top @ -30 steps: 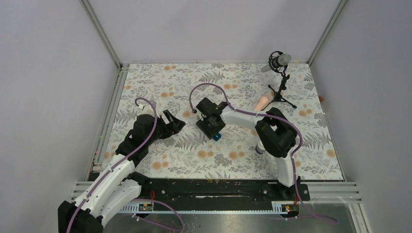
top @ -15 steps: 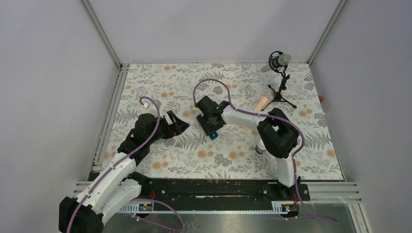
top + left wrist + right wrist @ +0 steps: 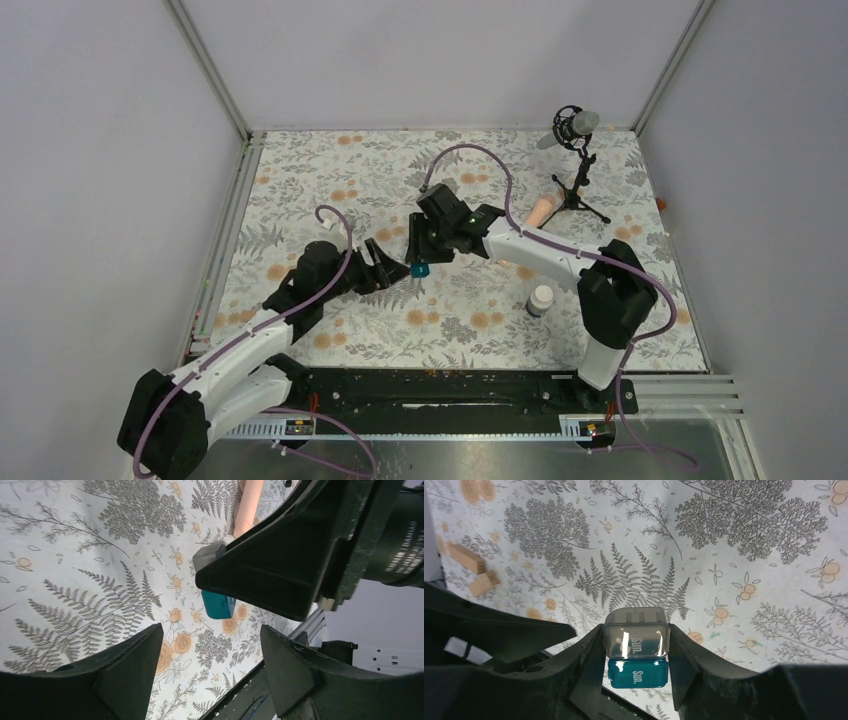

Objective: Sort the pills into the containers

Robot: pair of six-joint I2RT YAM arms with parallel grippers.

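From above, the right end effector (image 3: 418,262) reaches out to the middle of the floral desk (image 3: 330,170) and is clenched on the teal box (image 3: 419,269). The left end effector (image 3: 395,270) comes in from the left, just beside it. The two probably meet here so that one can steady the box while the other works its lid. The white bottle (image 3: 541,298) stands apart to the right, untouched, with a microphone (image 3: 575,125) on its stand at the far corner and a peach cylinder (image 3: 540,210) lying near its feet. In the left wrist view the left fingers (image 3: 125,675) are spread wide and hold nothing. The box sits ahead of them under the other arm's dark finger, so the open gap is lined up to take it. The box is raised above the cloth. In the right wrist view the box is squeezed squarely between both fingers, its smoky clear lid above a teal body, both printed "Sun.". The lid looks closed, so no pill can go in yet. Two tan blocks (image 3: 474,570) lie off to the left, and I cannot tell what they are.
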